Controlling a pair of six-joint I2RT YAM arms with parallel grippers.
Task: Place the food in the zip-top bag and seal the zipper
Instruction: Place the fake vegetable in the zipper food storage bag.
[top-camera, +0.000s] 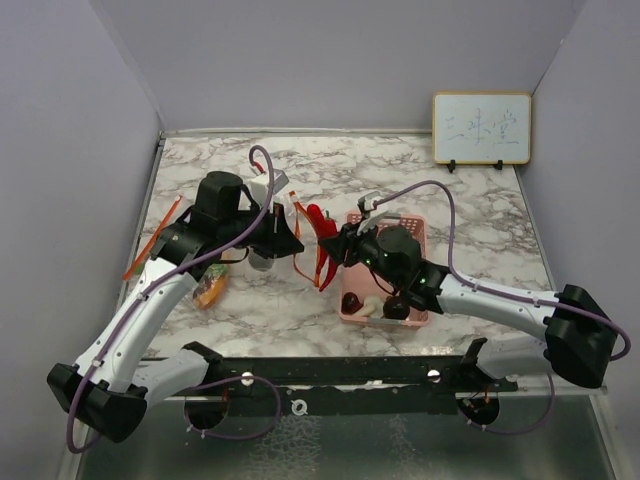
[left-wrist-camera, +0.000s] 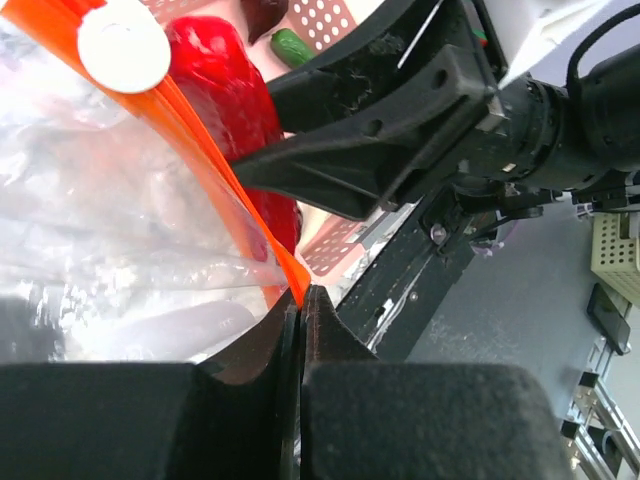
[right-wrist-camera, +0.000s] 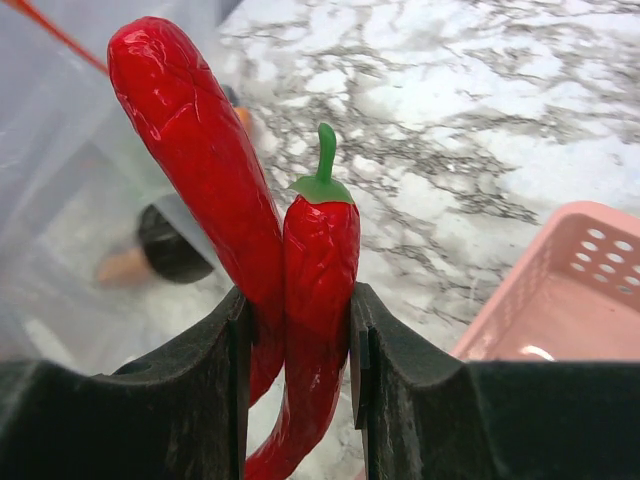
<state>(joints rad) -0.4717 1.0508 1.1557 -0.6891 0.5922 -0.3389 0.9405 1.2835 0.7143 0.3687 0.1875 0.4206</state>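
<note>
On a marble table (top-camera: 480, 240), the right gripper (right-wrist-camera: 298, 330) clamps two red chili peppers (right-wrist-camera: 318, 250) just left of the pink basket (right-wrist-camera: 560, 290). Farther left of the basket, the left gripper (left-wrist-camera: 302, 310) pinches tight on the orange zipper edge of the clear bag (left-wrist-camera: 100, 200).

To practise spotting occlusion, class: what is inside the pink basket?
At its near end, a dark round piece and a white piece lie in the pink basket. The right arm covers the middle, so anything there is hidden.

The peppers (right-wrist-camera: 318, 260) are between the bag (left-wrist-camera: 100, 200) at left and the basket (right-wrist-camera: 560, 270) at right.
</note>
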